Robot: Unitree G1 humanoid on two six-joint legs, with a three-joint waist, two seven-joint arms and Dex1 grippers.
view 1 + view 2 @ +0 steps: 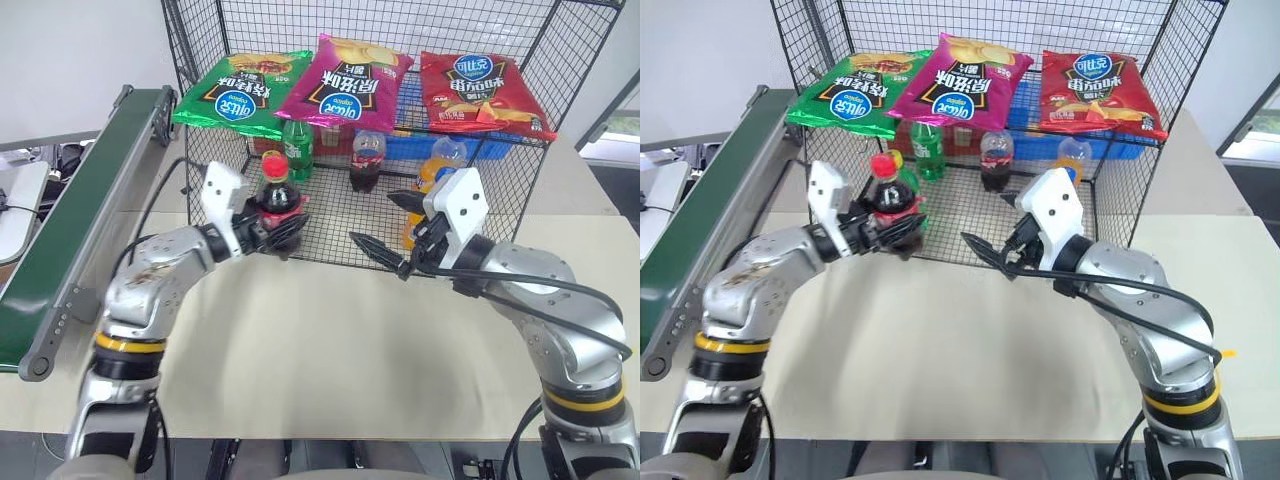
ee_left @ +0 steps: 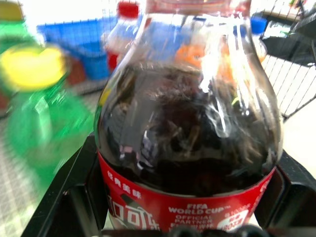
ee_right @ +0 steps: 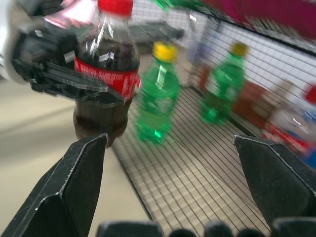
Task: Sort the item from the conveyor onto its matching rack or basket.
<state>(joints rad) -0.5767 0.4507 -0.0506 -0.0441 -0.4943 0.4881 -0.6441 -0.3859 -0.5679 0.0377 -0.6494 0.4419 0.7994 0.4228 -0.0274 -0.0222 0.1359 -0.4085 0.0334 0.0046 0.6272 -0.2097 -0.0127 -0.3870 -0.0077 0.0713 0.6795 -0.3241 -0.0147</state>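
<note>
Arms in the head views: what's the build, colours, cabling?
Both arms have silver-grey metallic shells, with a yellow-and-black band at each upper arm. Each wrist carries a white block. Left end effector and right end effector each have two black, pointed fingers. Black cables loop along both forearms.

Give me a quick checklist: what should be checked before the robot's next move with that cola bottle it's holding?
1. Grip: left gripper shut around the cola bottle at its label: ok.
2. Bottle upright, red cap on: ok.
3. Bottle at the black wire basket, by its front edge: ok.
4. Landing spot: bare grid floor near the front; green soda bottle stands close by: ok, but tight.
5. Right gripper open, holding nothing, apart from the bottle: ok.
6. Whether the bottle's base already rests on the basket floor: not yet.
</note>
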